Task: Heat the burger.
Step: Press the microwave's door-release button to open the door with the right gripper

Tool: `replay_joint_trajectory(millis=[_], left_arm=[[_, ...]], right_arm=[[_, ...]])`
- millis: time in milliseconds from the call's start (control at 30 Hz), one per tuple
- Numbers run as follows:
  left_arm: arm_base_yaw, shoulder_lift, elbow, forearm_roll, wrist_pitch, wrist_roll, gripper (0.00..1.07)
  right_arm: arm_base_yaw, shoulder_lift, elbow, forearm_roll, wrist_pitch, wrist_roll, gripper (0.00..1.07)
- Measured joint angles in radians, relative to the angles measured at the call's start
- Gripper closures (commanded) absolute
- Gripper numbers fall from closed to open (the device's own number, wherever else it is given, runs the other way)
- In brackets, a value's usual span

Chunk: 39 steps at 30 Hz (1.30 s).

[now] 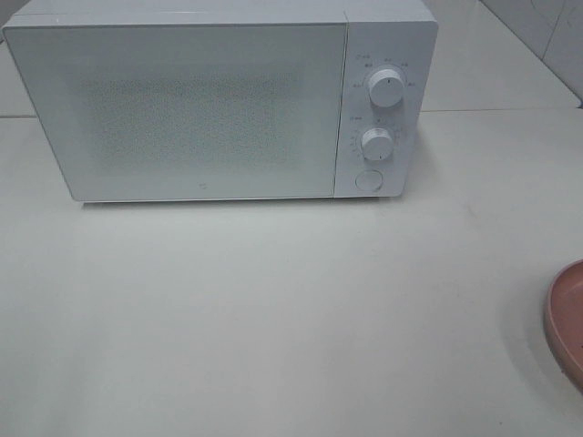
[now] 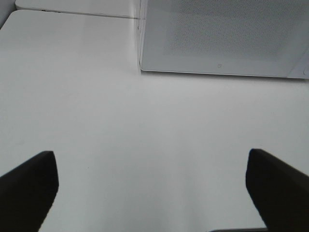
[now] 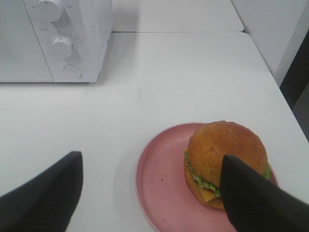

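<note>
The burger [image 3: 223, 145] has a glossy golden-brown bun, green lettuce and yellow cheese, and it sits on a pink plate [image 3: 159, 186] in the right wrist view. My right gripper [image 3: 152, 157] hangs open above the plate's near side. One of its dark fingers [image 3: 256, 198] covers part of the burger in the picture, and nothing is held. My left gripper [image 2: 150, 154] is open over bare white table, in front of the microwave [image 2: 217, 38]. The microwave [image 1: 182, 109] has its door shut. Neither gripper nor the burger shows in the exterior view.
The microwave's two knobs [image 1: 384, 89] and round button [image 1: 367, 179] are on its right side. Only the pink plate's rim [image 1: 567, 319] shows at the right edge of the exterior view. The table's right edge [image 3: 285, 96] runs close to the plate.
</note>
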State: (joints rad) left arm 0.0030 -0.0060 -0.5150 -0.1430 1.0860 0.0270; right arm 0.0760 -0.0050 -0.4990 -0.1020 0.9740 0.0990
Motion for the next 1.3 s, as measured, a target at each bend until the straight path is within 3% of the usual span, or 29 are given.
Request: replay_joint_trajectory(millis=[767, 1300], left_arm=[[0.000, 0.000, 0.000, 0.000, 0.000, 0.000, 0.09], [0.000, 0.000, 0.000, 0.000, 0.000, 0.000, 0.09]], right_arm=[[0.000, 0.004, -0.017, 0.000, -0.009, 0.000, 0.33], [0.001, 0.237, -0.032, 0.001, -0.205, 0.000, 0.33]])
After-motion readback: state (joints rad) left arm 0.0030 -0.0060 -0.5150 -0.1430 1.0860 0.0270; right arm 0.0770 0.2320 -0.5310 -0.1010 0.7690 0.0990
